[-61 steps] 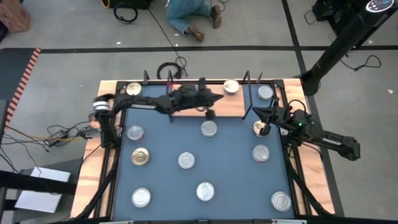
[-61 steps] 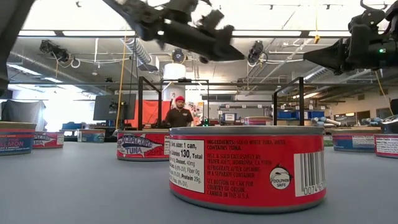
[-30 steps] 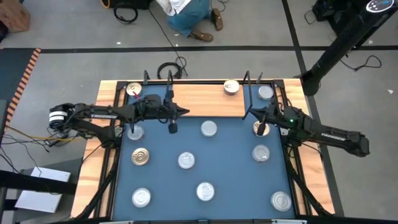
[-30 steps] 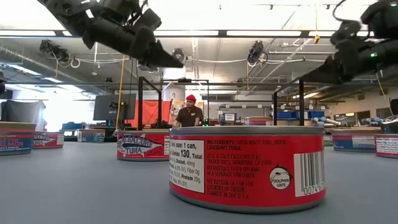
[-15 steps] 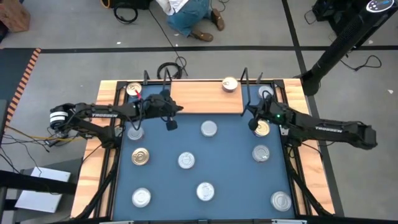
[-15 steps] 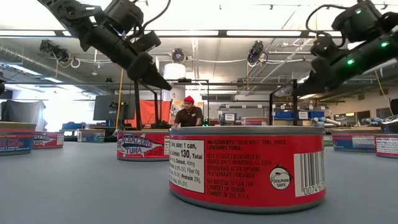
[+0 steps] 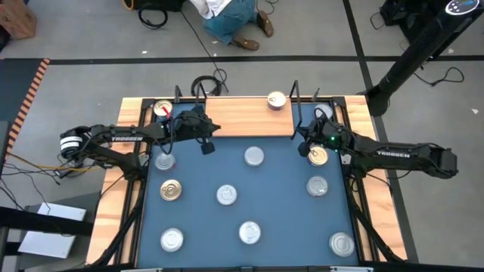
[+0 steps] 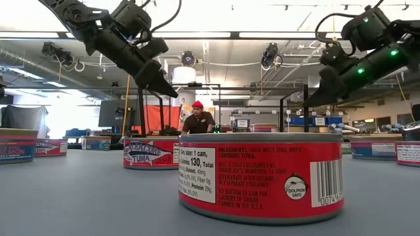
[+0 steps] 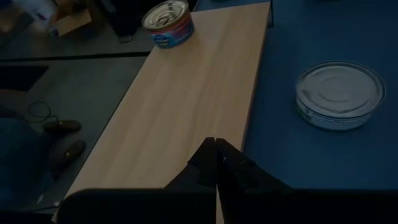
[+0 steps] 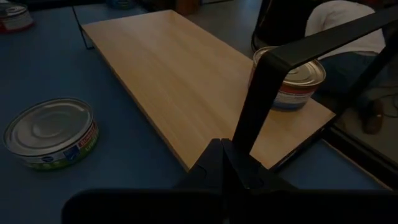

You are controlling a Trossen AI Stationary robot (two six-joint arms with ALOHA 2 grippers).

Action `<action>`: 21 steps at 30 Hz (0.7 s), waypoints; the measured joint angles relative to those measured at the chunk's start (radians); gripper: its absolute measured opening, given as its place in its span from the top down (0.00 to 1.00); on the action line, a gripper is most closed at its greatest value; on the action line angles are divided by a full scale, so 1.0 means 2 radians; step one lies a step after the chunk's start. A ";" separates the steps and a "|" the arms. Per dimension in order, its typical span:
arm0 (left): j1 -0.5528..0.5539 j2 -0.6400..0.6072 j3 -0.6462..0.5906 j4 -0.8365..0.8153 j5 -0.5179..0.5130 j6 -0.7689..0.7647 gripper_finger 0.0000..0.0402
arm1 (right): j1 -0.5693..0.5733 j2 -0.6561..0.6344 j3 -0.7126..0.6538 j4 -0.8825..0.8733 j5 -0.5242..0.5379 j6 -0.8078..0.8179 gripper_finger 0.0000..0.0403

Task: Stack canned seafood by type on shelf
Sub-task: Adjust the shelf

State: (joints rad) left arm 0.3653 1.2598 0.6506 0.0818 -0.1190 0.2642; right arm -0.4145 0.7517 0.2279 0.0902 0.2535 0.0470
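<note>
Hovering empty, the left gripper (image 7: 206,146) and right gripper (image 7: 305,149), fingers together, flank the light wooden shelf (image 7: 234,121); one round silver-lidded tin (image 7: 277,100) sits there. Next: opening over a tabletop (image 7: 283,196) tin.

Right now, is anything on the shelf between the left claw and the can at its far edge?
No. In the left wrist view, bare shelf board runs from the shut left claw to the can.
</note>
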 joint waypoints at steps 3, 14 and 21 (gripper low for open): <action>-0.002 -0.001 0.000 0.000 0.014 -0.001 1.00 | 0.002 0.000 0.004 -0.007 -0.008 0.006 0.99; -0.042 -0.003 -0.002 0.015 0.046 0.018 1.00 | 0.048 0.000 0.114 -0.137 -0.044 0.006 0.99; -0.049 -0.003 -0.002 0.008 0.053 0.034 1.00 | 0.082 0.000 0.199 -0.237 0.036 0.016 0.98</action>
State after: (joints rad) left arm 0.2665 1.2541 0.6476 0.0983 -0.0131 0.3316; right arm -0.2499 0.7509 0.6263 -0.3848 0.3264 0.0784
